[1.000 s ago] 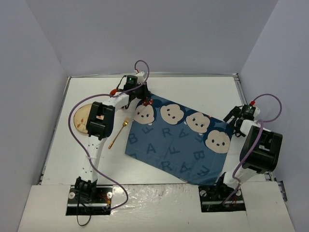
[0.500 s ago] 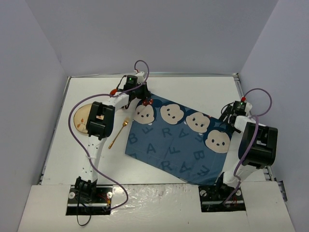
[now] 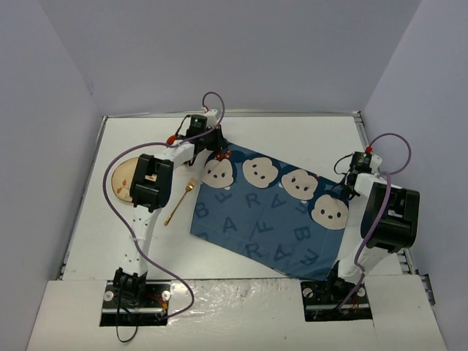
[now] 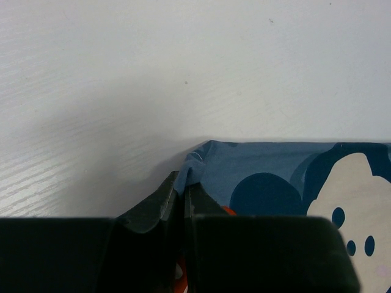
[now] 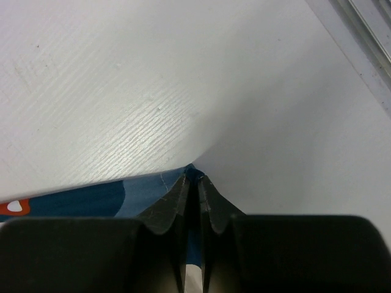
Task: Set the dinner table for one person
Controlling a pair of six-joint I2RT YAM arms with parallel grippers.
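Observation:
A dark blue cloth (image 3: 256, 216) printed with letters and mouse faces lies spread at an angle on the white dinner table (image 3: 292, 139). My left gripper (image 3: 219, 151) is at the cloth's far left corner. In the left wrist view the left gripper (image 4: 185, 183) is shut on that corner of the cloth (image 4: 275, 162), which bunches between the fingertips. My right gripper (image 3: 344, 186) is at the cloth's far right corner. In the right wrist view the right gripper (image 5: 197, 180) is shut on the tip of the cloth (image 5: 91, 196).
A tan round plate (image 3: 123, 179) lies at the table's left, partly hidden by the left arm. A gold fork (image 3: 179, 202) lies between the plate and the cloth. Lavender-grey walls (image 3: 66, 110) close in the table on three sides.
My right gripper moved left onto the cloth's far right corner and went from open to shut on it. The left arm and the cloth have stayed put.

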